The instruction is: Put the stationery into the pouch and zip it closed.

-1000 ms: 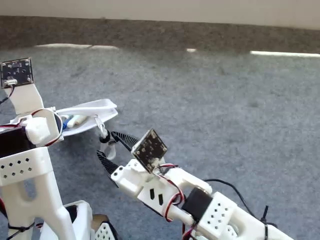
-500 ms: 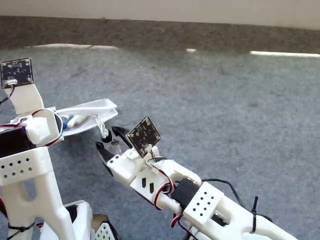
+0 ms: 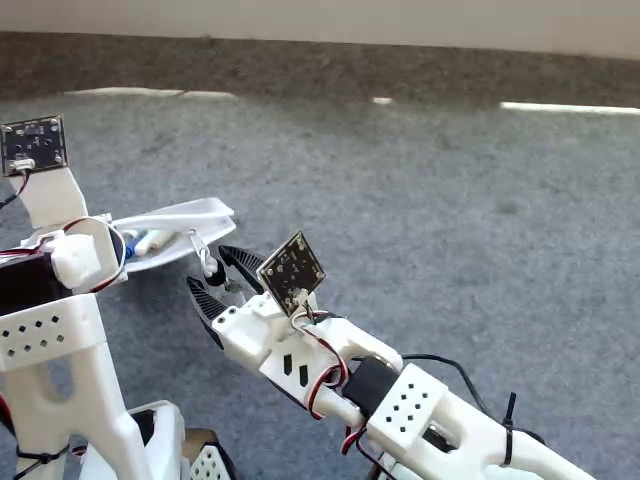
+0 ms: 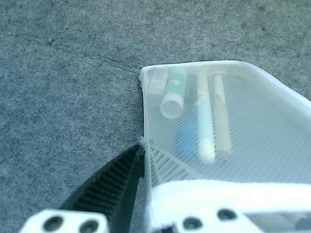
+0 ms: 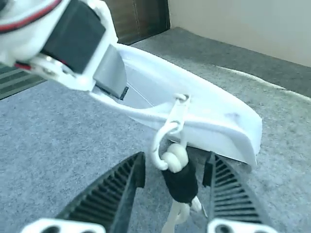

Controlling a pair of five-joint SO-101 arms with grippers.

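Note:
A white translucent pouch (image 3: pixel 185 222) lies on the grey carpet, and my left gripper (image 3: pixel 122 252) is shut on its end. In the left wrist view the pouch (image 4: pixel 243 131) holds pens (image 4: pixel 206 121) and a green-capped tube (image 4: pixel 173 94); my left gripper (image 4: pixel 146 167) pinches its edge. The zipper pull (image 3: pixel 207 263), a white cord loop with a black knob, hangs off the pouch's side. My right gripper (image 3: pixel 210 270) is open with a finger on each side of the pull. Seen from the right wrist, the pull (image 5: pixel 177 179) hangs between my right gripper's (image 5: pixel 176 160) black fingers without touching them.
Grey carpet (image 3: pixel 450 200) stretches open to the right and behind the pouch. A pale wall base (image 3: pixel 400 20) runs along the far edge. The left arm's white body (image 5: pixel 73 39) stands close over the pouch's end.
My right arm has moved in toward the pouch, so its open fingers now straddle the zipper pull. The left arm and the pouch have stayed put.

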